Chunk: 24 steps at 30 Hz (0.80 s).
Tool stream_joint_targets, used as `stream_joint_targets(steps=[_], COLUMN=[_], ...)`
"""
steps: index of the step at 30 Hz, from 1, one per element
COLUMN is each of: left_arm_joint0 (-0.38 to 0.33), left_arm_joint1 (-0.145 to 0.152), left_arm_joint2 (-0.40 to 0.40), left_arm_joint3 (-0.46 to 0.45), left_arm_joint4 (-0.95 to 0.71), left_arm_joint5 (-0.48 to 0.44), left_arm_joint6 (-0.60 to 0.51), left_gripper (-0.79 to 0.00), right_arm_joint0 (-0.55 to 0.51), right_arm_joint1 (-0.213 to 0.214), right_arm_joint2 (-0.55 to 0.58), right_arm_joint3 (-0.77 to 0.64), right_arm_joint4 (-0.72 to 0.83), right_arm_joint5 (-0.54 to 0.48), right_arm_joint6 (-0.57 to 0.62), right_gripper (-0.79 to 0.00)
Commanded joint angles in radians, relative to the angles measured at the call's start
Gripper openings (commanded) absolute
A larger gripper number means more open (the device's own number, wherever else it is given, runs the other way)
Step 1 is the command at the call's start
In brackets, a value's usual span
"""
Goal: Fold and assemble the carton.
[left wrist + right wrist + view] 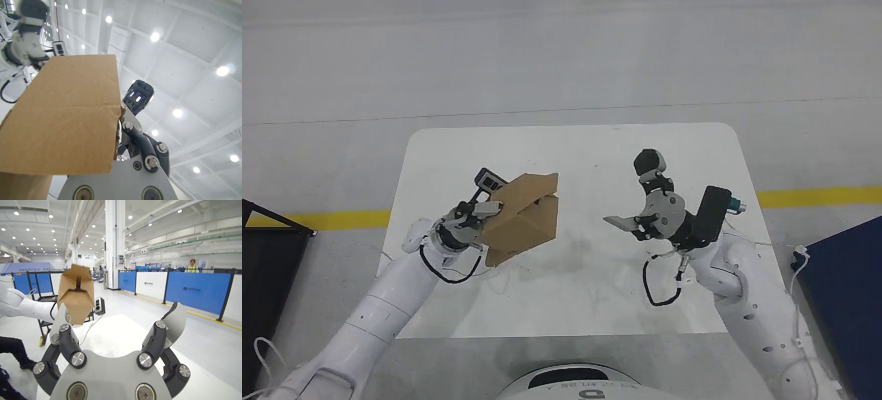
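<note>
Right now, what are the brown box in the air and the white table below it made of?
The carton looks like corrugated cardboard, matte brown: the left wrist view shows a pressed crease and a frayed, fibrous edge. The table has a smooth white top, perhaps laminate or painted board; the look leaves that open.

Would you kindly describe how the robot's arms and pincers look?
The left arm and right arm have glossy white rounded shells and looping black cables near the wrists. The left pincer and right pincer have grey metal plates, dark links, silver screws and pale curved fingers.
</note>
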Motion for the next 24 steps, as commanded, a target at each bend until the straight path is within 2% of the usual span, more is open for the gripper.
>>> stream_joint_targets(steps=[1,4,12,16,24], left_arm_joint0=[-0.010,-0.016,-0.006,0.000,0.006], left_arm_joint1=[-0.006,-0.010,-0.001,0.004,0.004], left_arm_joint2=[0.018,0.032,0.009,-0.007,-0.003], left_arm_joint3=[0.008,0.016,0.016,0.007,-0.010], left_arm_joint4=[0.026,0.062,0.090,0.085,0.093], left_arm_joint5=[0.021,0.042,0.055,0.054,0.060], left_arm_joint6=[0.000,0.000,0.000,0.000,0.000], left_gripper=[-0.785,-0.785,-0.785,-0.785,-0.785], right_arm_joint0=[0.046,0.106,0.178,0.175,0.140], right_arm_joint1=[-0.004,-0.011,-0.023,-0.022,-0.015], right_arm_joint2=[-0.020,-0.050,-0.118,-0.128,-0.124], right_arm_joint3=[-0.035,-0.048,-0.048,-0.057,-0.077], right_arm_joint4=[-0.011,-0.024,-0.051,-0.063,-0.074], right_arm_joint5=[0.031,0.093,0.144,0.121,0.053], right_arm_joint6=[0.059,0.144,0.257,0.308,0.335], right_gripper=[0.000,0.000,0.000,0.000,0.000])
